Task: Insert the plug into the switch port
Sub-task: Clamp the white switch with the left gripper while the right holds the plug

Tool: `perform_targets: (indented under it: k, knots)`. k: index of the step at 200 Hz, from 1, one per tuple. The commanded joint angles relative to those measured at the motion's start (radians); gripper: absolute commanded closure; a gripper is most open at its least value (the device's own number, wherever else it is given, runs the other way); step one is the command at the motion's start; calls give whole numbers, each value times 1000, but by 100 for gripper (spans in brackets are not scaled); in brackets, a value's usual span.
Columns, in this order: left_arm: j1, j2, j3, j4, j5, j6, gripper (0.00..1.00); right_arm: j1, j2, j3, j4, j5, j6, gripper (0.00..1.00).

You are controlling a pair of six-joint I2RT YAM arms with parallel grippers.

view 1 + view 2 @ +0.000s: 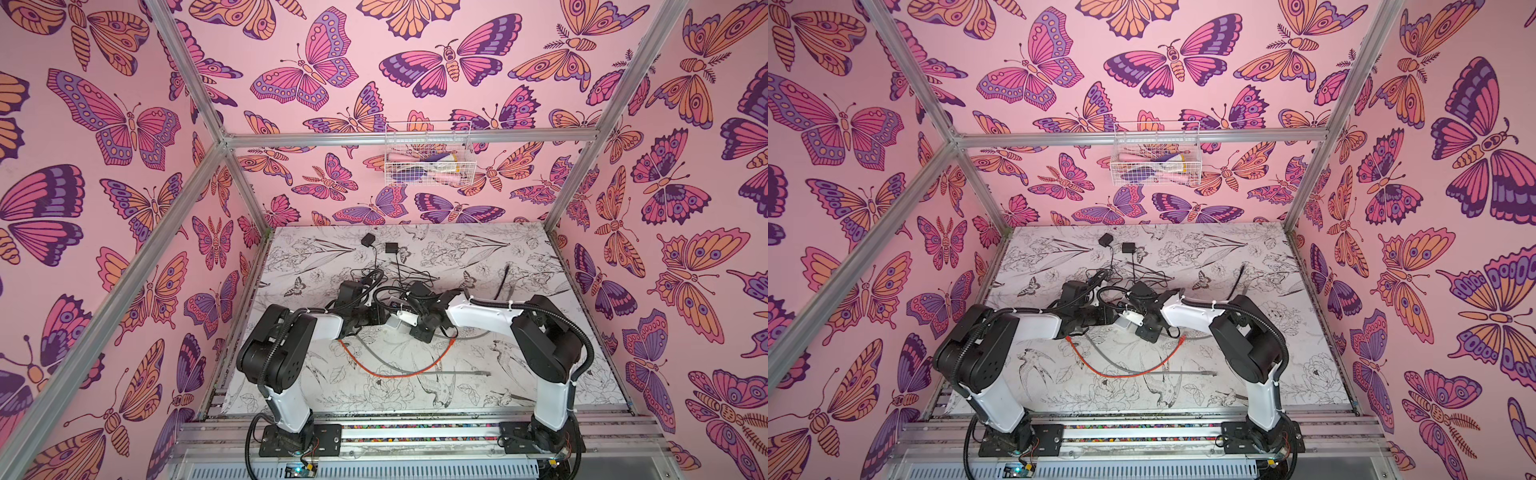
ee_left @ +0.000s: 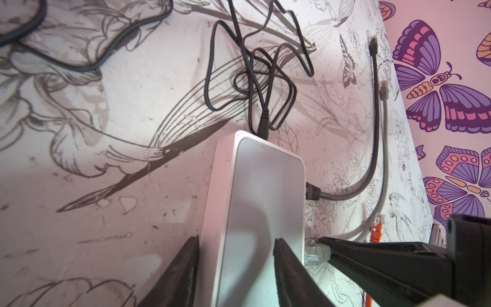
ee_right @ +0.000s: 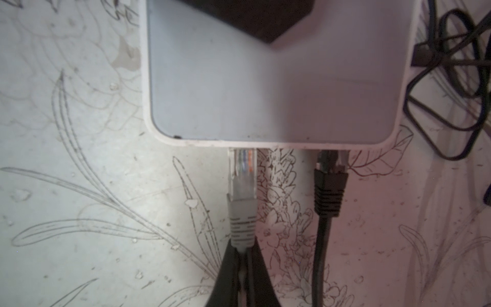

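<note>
The white switch (image 3: 265,93) lies flat on the flower-printed table, at mid-table in both top views (image 1: 401,321). My left gripper (image 2: 236,239) is part open on it. One of its fingers (image 2: 186,265) lies against the side wall and the other on the top face. My right gripper (image 3: 243,251) is shut on the grey cable just behind the grey plug's boot. The clear plug (image 3: 242,172) points straight at the port side, its tip at the switch's edge and most of its body still showing. The port itself is hidden under the rim.
A black plug (image 3: 329,186) sits in the neighbouring port. A tangled black power cord (image 2: 255,74) leaves the switch's far end. An orange cable (image 1: 399,372) and a loose grey one (image 1: 1142,372) lie in front. Two black adapters (image 1: 368,240) lie at the back.
</note>
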Motion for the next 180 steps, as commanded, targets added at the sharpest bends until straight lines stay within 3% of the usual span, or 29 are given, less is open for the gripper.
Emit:
perform_targets:
  k: [1, 180]
  knots:
    - [3, 14, -14, -19, 31, -2, 52, 6, 21, 34, -8, 4, 5, 100]
    - [-6, 20, -22, 7, 85, -2, 54, 18, 68, 88, -73, 3, 6, 100]
